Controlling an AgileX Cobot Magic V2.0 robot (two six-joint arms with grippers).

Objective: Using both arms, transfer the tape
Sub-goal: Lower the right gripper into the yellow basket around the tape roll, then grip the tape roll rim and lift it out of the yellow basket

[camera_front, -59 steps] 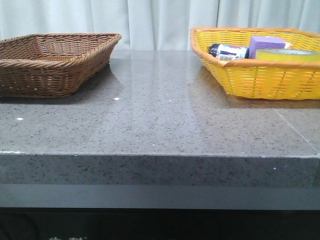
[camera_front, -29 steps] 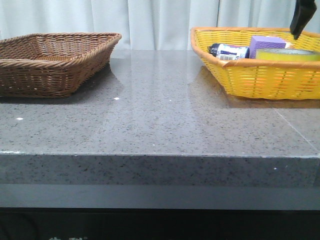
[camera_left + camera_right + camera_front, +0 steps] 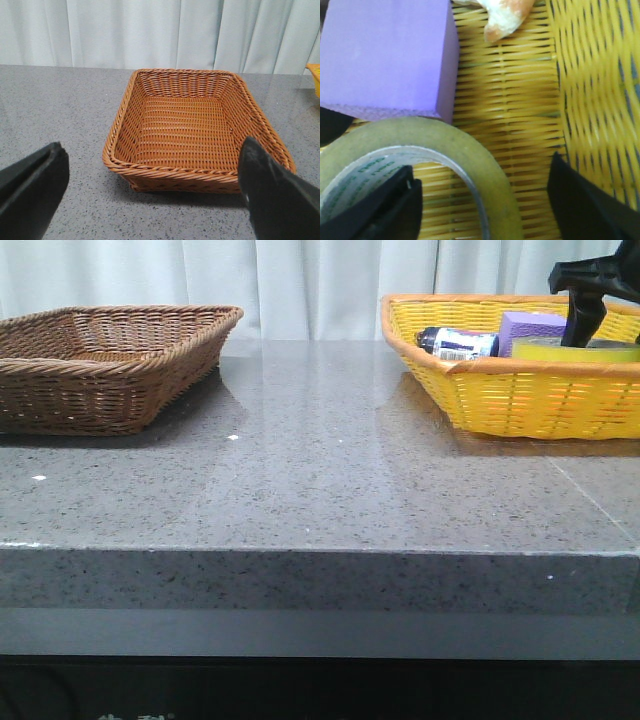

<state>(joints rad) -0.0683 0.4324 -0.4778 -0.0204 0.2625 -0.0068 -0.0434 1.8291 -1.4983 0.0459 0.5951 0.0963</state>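
Note:
The tape [image 3: 575, 350] lies flat in the yellow basket [image 3: 470, 365] at the back right, a wide yellowish roll with a white core and green lettering [image 3: 490, 170]. My right gripper [image 3: 578, 325] reaches down into that basket and is open [image 3: 482, 172]. One finger sits inside the roll's core, the other outside, so the roll's wall is between them with gaps on both sides. My left gripper [image 3: 152, 150] hangs open and holds nothing, in front of the brown basket [image 3: 175, 172]. It is out of the front view.
A purple block [image 3: 385, 55] rests against the tape's far side. A dark bottle [image 3: 457, 341] lies in the yellow basket too, and a white-and-orange item [image 3: 505, 15] beyond the block. The brown wicker basket [image 3: 100, 370] stands at the back left on the grey stone counter [image 3: 320, 470].
My right gripper has come down from the upper right edge of the front view into the yellow basket, onto the tape. Nothing else has moved.

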